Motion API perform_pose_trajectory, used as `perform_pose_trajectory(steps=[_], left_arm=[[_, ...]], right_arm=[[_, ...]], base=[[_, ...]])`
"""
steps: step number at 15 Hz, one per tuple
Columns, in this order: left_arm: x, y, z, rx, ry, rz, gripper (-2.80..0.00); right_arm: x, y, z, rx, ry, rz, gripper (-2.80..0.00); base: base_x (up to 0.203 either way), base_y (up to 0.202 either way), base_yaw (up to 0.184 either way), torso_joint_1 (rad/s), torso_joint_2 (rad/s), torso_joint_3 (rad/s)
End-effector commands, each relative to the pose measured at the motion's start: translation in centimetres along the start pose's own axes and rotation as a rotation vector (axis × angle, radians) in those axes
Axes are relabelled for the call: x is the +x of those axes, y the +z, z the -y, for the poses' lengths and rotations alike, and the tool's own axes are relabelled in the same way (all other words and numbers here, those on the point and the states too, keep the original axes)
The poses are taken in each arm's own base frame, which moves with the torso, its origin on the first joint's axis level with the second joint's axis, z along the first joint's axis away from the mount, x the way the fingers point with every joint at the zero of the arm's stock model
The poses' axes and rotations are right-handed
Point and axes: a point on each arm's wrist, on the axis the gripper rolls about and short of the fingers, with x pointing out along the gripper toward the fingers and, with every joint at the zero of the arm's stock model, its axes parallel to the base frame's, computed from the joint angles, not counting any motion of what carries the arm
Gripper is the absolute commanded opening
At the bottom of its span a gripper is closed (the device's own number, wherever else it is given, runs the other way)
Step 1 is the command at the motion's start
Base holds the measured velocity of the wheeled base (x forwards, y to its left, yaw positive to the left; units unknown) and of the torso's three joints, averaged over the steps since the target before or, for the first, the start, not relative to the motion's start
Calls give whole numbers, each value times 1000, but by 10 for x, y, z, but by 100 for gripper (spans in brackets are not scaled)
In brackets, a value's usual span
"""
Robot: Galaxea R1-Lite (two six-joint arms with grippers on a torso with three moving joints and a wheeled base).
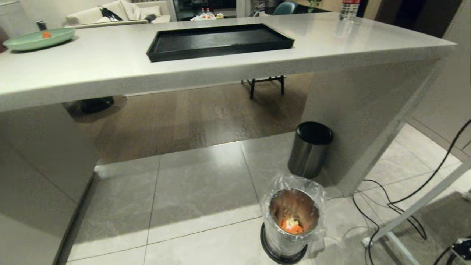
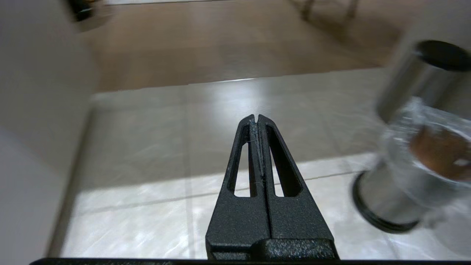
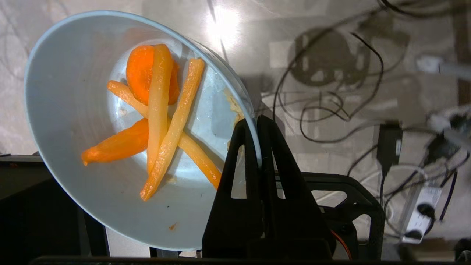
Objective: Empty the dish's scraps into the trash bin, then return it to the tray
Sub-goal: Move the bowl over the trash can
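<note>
**Dish held at rim, scraps not yet tipped**

Inspection found the right gripper (image 3: 257,123) with its fingers clamped together on the rim of the dish (image 3: 73,110), one finger inside the wall and one outside. The dish was tilted, extending away from the fingertips over the tiled floor. The scraps (image 3: 158,121) lay in its base, just beyond the inner finger: crossed orange carrot sticks and a rounder chunk.

The left gripper (image 2: 257,117) hung idle over the floor tiles, fingers pressed together and holding nothing. The trash bin (image 1: 294,217) stood to one side of those fingertips, well apart, with some orange and pale bits already inside. The tray (image 1: 220,40) sat bare on the counter.
</note>
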Motion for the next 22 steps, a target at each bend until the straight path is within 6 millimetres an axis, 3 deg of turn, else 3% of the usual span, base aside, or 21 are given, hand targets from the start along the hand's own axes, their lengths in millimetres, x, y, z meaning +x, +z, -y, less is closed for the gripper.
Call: perform_pose_trajectory(steps=[1,4,22], left_arm=[[0,0,0,-1,1,-1,-280],[0,0,0,-1,1,-1,-280],[0,0,0,-1,1,-1,-280]], right_arm=[[0,0,0,0,0,-4,-280],[0,0,0,0,-2,-5,-280],[0,0,0,-1,-1,-6,-280]], base=[[3,8,-165,2,1,2],[0,9,-135,1,2,1],[0,0,0,0,0,0]])
